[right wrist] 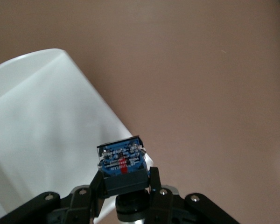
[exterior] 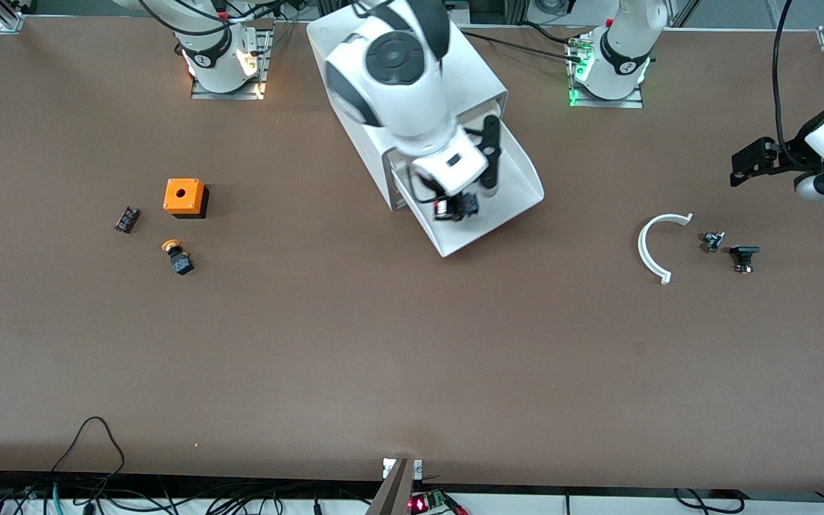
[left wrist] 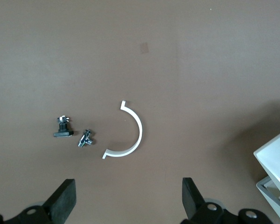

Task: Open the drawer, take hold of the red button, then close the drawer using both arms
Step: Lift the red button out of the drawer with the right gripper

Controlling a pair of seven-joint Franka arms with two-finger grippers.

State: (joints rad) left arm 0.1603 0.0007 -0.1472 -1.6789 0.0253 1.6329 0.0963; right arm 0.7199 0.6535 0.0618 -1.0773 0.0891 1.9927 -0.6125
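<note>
Right claw [exterior: 457, 207] clamped on the button [exterior: 455, 208], held up over the pulled-out drawer [exterior: 508, 204] of the white cabinet [exterior: 480, 79]. In the right wrist view, button's [right wrist: 121, 163] black, blue-marked body seen pinched between the dark fingers [right wrist: 155, 179], above the drawer's white floor [right wrist: 42, 121]; red cap not visible. Left claw [exterior: 741, 168] waited wide open above the table [exterior: 412, 357] toward the left arm's end, holding nothing. Below it on the table: white curved plastic piece [left wrist: 130, 133], small metal part [left wrist: 87, 138], small black part [left wrist: 63, 129]. Toward the right arm's end: orange box with a hole [exterior: 184, 197], orange-capped button [exterior: 179, 257], small dark block [exterior: 126, 219].
</note>
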